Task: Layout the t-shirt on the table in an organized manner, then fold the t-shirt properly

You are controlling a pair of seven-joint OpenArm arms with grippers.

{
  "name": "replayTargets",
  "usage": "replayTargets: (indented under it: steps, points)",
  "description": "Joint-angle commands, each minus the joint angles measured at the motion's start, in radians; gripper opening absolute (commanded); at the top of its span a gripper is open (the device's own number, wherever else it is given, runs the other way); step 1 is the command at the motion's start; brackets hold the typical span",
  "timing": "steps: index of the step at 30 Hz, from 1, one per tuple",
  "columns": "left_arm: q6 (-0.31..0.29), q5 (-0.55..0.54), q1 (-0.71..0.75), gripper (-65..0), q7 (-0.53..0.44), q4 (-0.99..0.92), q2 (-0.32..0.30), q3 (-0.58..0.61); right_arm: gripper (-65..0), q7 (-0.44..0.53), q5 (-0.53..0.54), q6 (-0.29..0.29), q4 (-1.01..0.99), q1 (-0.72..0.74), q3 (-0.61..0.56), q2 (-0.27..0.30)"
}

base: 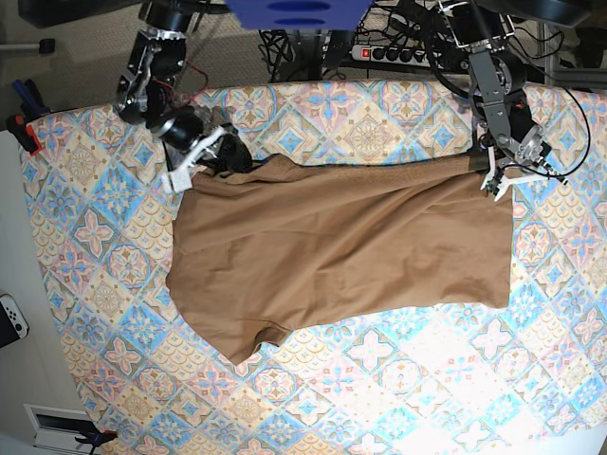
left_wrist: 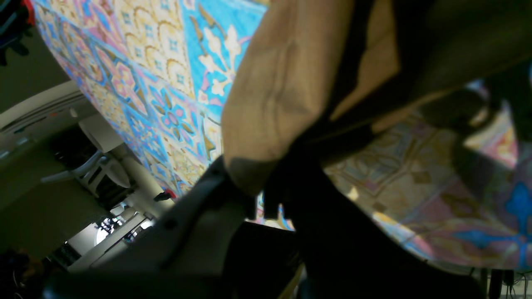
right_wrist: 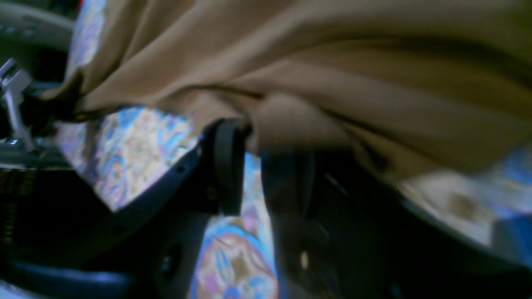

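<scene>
Layout step: left hand point(base: 495, 172) is clamping t-shirt point(base: 341, 251) corner at upper right, right hand point(base: 211, 156) is part open at the cloth at upper left; next, tugging flat on desk point(base: 398, 379).

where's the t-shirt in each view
Left wrist: t-shirt hangs upper centre, pinched in the left claw.
Right wrist: fills the top, edge at the part-open right claw.
Base: spread across the middle.
Shared landmark: the table with its patterned cloth.

Power strip point(base: 394, 52) beyond far edge; white controller point(base: 11, 318) on floor.
</scene>
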Motion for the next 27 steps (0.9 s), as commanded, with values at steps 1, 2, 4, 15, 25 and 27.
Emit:
replayTargets:
  steps: [1,2,4,15,25,27]
  points:
    - [0.009,0.016,-0.009,-65.0,0.002,0.021,-0.012,-0.003,-42.2,-0.102,-0.205,-0.085,0.007,-0.044,0.015,0.013]
    - [0.009,0.016,-0.009,-65.0,0.002,0.021,-0.012,-0.003,-42.2,-0.104,-0.231,-0.085,0.032,-0.049,0.015,0.013]
    - [0.009,0.016,-0.009,-65.0,0.002,0.021,-0.012,-0.003,-42.2,-0.104,-0.283,-0.085,0.093,-0.049,0.015,0.013]
    - [0.009,0.016,-0.010,-65.0,0.002,0.023,-0.009,-0.002,-42.2,-0.104,-0.485,-0.087,0.158,-0.049,0.017,0.013]
    - [0.009,0.016,-0.007,-65.0,0.002,0.023,-0.009,-0.003,-42.2,-0.104,-0.505,-0.087,0.210,-0.049,0.007,0.012]
    - [0.009,0.016,-0.007,-65.0,0.002,0.023,-0.009,-0.003,-42.2,-0.104,-0.505,-0.087,0.230,-0.049,0.007,0.012]
